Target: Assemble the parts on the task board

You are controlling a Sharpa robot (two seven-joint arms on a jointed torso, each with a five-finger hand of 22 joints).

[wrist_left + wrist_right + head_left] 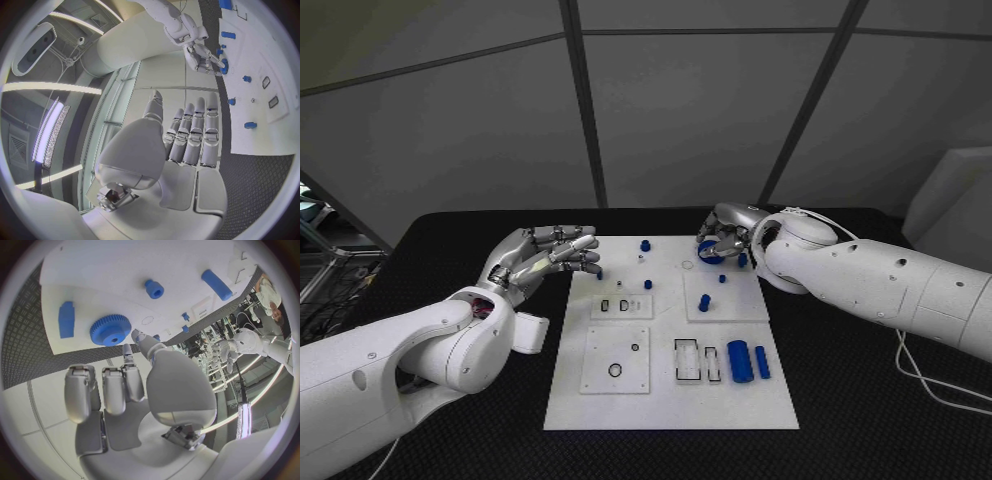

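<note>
On the black, finely textured counter (877, 420) lies the task board (671, 405), a flat white rectangular plate set midway between the side edges, its long sides running from the near edge toward the far edge. Several raised white square panels sit on it, some carrying dark-outlined slots and rings. Small blue parts are scattered over it: two smooth blue cylinders (749, 361) lie side by side near the board's right edge, a short blue peg (705, 301) stands on the upper right panel, and further small blue pegs (646, 244) stand toward the far edge.

At the board's far right corner sits a blue toothed gear (110, 330), round with a ribbed rim and a central hole. The right robot hand (727, 238), silver and metallic, hovers right over it with fingers spread downward around it; whether they actually touch it is hard to tell, so its grip cannot be judged.

The left robot hand (548, 254) sits just beside the board's far left edge, fingers held straight together and empty, carrying nothing.
</note>
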